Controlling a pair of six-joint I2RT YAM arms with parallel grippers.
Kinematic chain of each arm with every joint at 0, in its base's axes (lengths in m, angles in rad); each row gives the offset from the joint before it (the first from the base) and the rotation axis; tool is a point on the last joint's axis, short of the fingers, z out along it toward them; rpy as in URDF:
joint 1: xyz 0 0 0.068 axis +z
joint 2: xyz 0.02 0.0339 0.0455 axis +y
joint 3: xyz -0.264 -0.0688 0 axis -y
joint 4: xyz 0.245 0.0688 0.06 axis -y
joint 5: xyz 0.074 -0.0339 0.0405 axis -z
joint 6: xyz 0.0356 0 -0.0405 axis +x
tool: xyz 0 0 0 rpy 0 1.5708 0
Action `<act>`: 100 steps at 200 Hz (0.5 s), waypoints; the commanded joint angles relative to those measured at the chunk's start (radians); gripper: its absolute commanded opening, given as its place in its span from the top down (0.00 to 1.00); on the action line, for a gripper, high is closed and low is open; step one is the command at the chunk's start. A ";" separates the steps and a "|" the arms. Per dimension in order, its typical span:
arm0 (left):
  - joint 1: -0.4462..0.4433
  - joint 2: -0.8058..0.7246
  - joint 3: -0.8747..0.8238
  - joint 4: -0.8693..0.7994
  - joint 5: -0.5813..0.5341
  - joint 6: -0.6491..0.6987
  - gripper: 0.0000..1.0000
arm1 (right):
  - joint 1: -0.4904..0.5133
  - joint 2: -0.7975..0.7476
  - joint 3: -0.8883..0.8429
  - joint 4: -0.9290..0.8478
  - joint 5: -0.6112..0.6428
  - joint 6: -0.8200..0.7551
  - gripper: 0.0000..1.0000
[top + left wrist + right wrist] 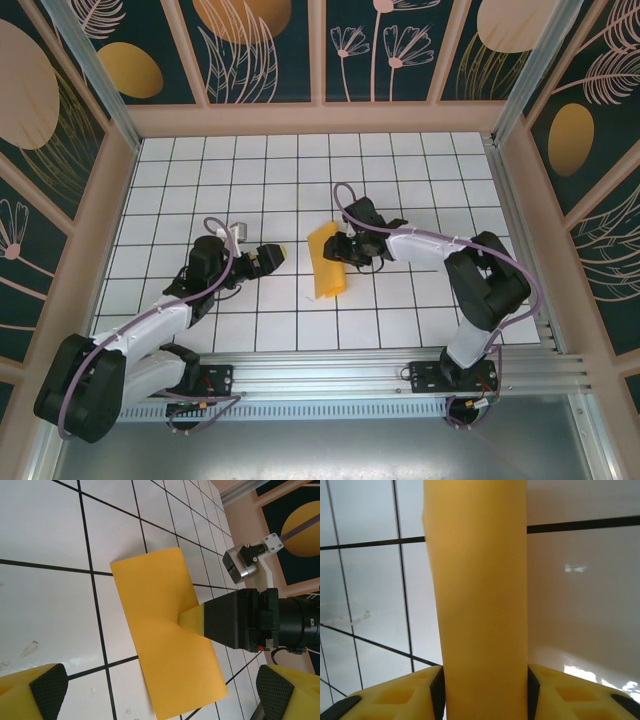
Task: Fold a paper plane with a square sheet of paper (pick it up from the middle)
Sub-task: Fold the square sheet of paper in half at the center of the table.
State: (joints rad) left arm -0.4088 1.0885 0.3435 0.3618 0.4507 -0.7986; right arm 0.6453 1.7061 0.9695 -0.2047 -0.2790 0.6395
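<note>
**Spotter:** White gridded table [180,190] is lying under both of your arms, and dark walls [60,150] with orange ovals are boxing it in.

**Second:** Where is the square sheet of paper [326,262] sitting for you?

**Spotter:** You are looking at it near the middle of the table, between your two arms. It is folded into a long, narrow oblong, lying mostly flat on the tiles. In the top view its long axis is running from the far side toward the arm bases, with the near end leaning slightly to your right. Both ends are showing as blunt, straight edges.

**Second:** What is your right gripper [338,247] doing?

**Spotter:** It is reaching in from the right, at about the middle of the paper's right long edge. In the right wrist view the orange-yellow band is filling the gap between the yellow fingers [395,695], but they are partly open, so you are not pinching the paper. In the left wrist view one fingertip is lying on top of the sheet.

**Second:** And your left gripper [272,257]?

**Spotter:** It is hanging just left of the paper, aimed at it, not touching it. Its black pads [47,687] are standing spread wide apart, with nothing between them.
</note>
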 commanded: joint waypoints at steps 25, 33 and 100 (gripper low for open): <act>-0.037 0.051 0.073 -0.011 0.027 0.006 0.04 | -0.032 -0.086 -0.028 -0.036 0.042 -0.021 0.45; -0.042 0.062 0.077 -0.013 0.022 0.006 0.06 | -0.036 -0.089 -0.028 -0.049 0.048 -0.028 0.43; -0.124 0.146 0.136 -0.035 -0.030 -0.003 0.18 | -0.073 -0.115 -0.061 -0.080 0.063 -0.066 0.39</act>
State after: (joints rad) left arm -0.5064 1.2068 0.4362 0.3351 0.4397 -0.7982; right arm 0.5961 1.6295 0.9356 -0.2523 -0.2321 0.6003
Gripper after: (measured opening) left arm 0.821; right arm 0.630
